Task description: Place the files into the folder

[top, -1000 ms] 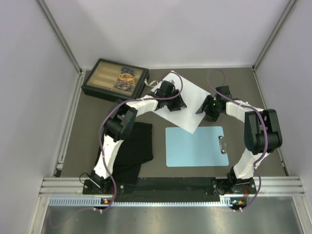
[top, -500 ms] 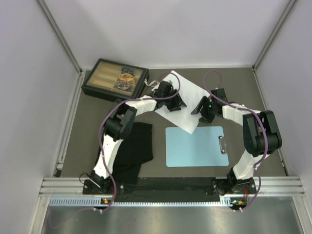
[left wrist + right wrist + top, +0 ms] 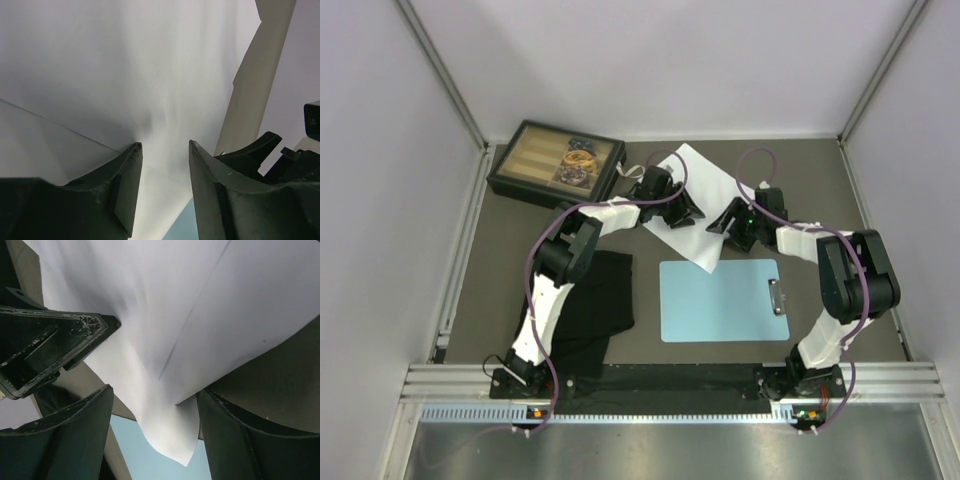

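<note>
Step in hand: picking up the files, stage 1 of the job. Nothing is in the folder [image 3: 720,300] yet.

The files [image 3: 695,175] are 2 white sheets stacked askew. They lie on the surface [image 3: 810,190] just beyond the folder's far edge, with the nearest corner reaching over that edge.

Left end effector [image 3: 684,214] is on the stack, beyond the folder's far-left corner. Its fingers are part-way apart with the tips at the paper, and the paper is creased between them. Can't tell if it's pinching or only pressing.

Right end effector [image 3: 723,222] is just beyond the folder's far edge and released. Its jaws are wide, with a raised paper corner hanging loose in the gap and blue folder showing under it in the wrist view.

The clip [image 3: 777,297] is on the folder's right short edge.

Next, my read: the right closes on that raised corner. Then both carry the 2 sheets over the folder, square them to it, and feed 1 edge under the clip. The paper is thin, so slip or buckle is likely.
</note>
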Motion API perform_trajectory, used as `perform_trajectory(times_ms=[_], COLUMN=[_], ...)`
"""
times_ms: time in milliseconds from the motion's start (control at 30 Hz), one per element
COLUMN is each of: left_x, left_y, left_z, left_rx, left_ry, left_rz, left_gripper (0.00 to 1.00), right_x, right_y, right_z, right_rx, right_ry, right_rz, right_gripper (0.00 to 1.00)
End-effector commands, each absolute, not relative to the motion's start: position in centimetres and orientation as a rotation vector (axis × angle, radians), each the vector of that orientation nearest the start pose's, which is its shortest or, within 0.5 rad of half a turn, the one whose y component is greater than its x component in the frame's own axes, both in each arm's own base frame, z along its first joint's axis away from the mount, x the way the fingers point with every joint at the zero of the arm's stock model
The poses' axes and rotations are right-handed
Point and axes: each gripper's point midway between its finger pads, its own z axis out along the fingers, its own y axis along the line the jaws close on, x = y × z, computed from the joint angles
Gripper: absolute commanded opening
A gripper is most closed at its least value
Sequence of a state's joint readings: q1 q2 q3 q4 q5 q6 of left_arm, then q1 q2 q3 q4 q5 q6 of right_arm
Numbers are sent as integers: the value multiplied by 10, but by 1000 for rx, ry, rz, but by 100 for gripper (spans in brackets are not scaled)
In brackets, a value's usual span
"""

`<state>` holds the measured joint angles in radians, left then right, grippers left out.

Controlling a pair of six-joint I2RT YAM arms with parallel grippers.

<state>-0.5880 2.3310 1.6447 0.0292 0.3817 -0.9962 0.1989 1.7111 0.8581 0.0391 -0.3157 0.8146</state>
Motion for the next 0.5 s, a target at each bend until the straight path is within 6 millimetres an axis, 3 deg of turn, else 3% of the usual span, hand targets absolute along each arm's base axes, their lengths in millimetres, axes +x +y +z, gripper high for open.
perform_trajectory(times_ms=[0,167,467], left_x=[418,423,436], left_y=[-390,-390,-391], left_z=[-30,-30,-32], left_rx=[-353,-393,-540], left_ry=[2662,2649,2584], left_rz=[-1046,-1072,-1145], left_gripper=[49,48,48], right_x=[387,397,403], right_y=[166,172,166], right_z=[60,75,87], right_rx=[498,451,547], right_ry=[2335,2255,2117], right_rz=[855,948,1117], right_gripper=[69,73,78])
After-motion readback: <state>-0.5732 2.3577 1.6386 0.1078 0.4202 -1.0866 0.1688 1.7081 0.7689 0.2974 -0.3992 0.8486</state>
